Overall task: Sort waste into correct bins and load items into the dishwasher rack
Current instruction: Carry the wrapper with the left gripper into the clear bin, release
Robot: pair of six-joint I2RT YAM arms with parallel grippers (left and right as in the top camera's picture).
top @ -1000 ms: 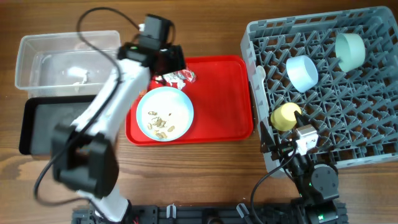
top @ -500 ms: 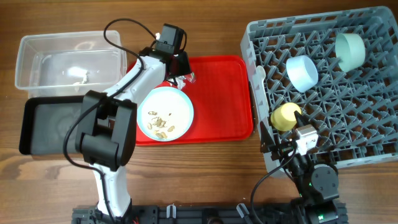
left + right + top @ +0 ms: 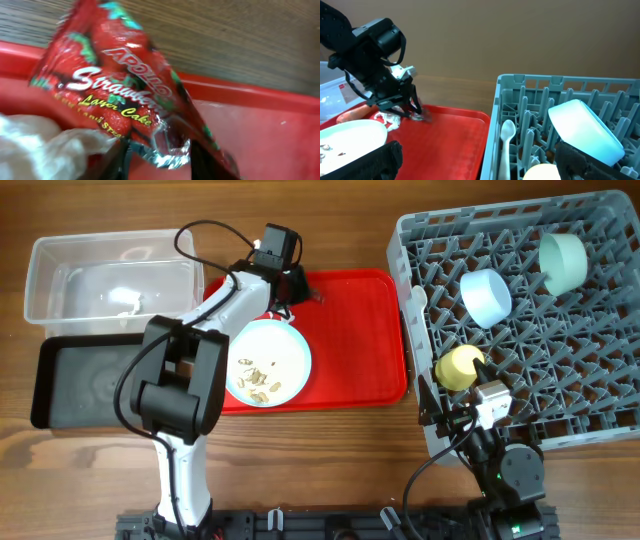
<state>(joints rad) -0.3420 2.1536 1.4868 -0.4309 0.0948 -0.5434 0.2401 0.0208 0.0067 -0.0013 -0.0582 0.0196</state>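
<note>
Nearest to us, the right fingers stand wide apart with nothing between them. They hover by the near left corner of the dishwasher rack. Just past them, the small yellow cup sits in the rack at about 8 o'clock from its middle. Over at 9 o'clock on the counter lies the black tray.

The light blue round plate rests on the red tray, at the tray's 8 o'clock. Brownish seeds are scattered on the plate's near half.

Farther on, the white spoon stands against the rack's left wall at 9 o'clock. The small light blue bowl leans on the pegs at 10 o'clock.

At the red tray's 11 o'clock, the snack wrapper sits with the white tissue touching it. The carrot lies just beside them. The left fingers come down on either side of the wrapper's foil edge. We cannot tell whether they pinch it.

Farthest away, the clear tub sits at 12 o'clock from the black tray. The pale mint bowl leans at the rack's 1 o'clock.
</note>
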